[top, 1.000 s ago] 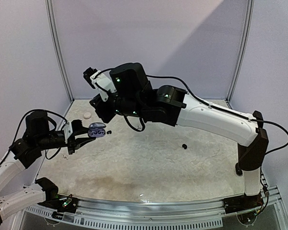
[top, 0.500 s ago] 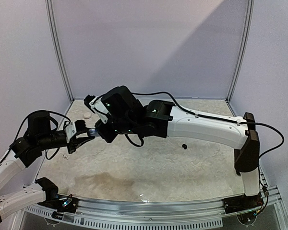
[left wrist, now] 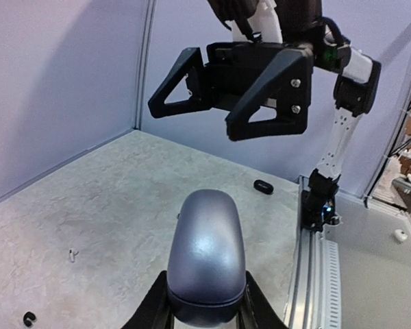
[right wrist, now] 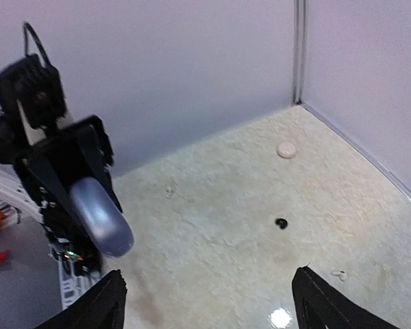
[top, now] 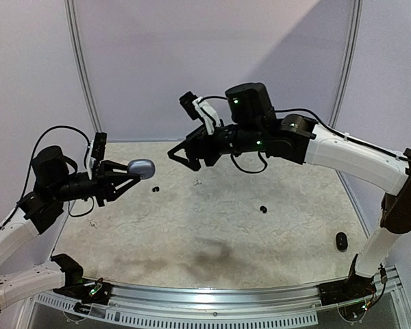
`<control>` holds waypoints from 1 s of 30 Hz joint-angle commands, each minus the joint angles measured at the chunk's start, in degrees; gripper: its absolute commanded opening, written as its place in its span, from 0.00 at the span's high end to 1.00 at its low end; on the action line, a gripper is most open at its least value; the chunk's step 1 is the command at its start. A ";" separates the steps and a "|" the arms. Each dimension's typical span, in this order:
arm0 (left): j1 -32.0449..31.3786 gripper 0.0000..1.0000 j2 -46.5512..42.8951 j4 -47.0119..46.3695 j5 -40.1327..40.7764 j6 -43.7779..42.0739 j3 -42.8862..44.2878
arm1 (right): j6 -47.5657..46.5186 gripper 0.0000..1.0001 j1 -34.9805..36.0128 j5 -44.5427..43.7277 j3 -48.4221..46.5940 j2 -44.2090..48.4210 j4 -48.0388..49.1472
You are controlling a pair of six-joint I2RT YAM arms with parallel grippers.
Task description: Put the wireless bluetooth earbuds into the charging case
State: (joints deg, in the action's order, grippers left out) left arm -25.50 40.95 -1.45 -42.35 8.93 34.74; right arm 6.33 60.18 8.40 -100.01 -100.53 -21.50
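Mottled beige tabletop (top: 212,233), rough and stone-like in texture, is spreading between pale lilac walls. Your left claw (top: 129,177) is clamping the charging case (top: 142,168) by its rear end and holding it up off the tabletop. The case is a smooth, silvery-grey pebble with a soft metallic sheen, and its lid is sitting shut along a thin seam. Your right claw (top: 181,159) is hanging in the air just right of the case, clear of it. Its black, angular, open-framed fingers (left wrist: 288,75) are standing wide apart with nothing between them.

No bud is sitting in either claw. A tiny black earbud (top: 155,189) is lying on the tabletop just below the case's nose. A white earbud (top: 198,182) is lying a little farther right of the case, and a second black earbud (top: 263,208) is lying well to the case's right. A glossy black oval case (top: 341,240) is resting far right of the grey case.
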 commanded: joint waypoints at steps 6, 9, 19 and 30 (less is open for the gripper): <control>-0.51 1.00 3.32 -11.16 -6.42 11.33 3.85 | 1.01 0.22 0.11 24.04 -1.47 -2.97 12.79; -0.58 1.00 4.05 -13.73 -6.76 12.54 3.89 | 1.76 0.13 0.12 26.76 -2.96 -4.88 13.05; -1.06 1.00 5.23 -12.82 -6.48 10.40 4.76 | 4.05 0.64 0.15 29.95 -9.79 -9.83 11.08; -1.05 1.00 5.03 -13.83 -5.00 11.24 4.46 | 4.92 0.77 0.20 30.54 -10.45 -10.54 8.80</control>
State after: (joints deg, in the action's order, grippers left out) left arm -25.87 45.78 -13.45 -49.60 20.29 38.52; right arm 10.15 59.94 38.26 -108.95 -109.71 -10.15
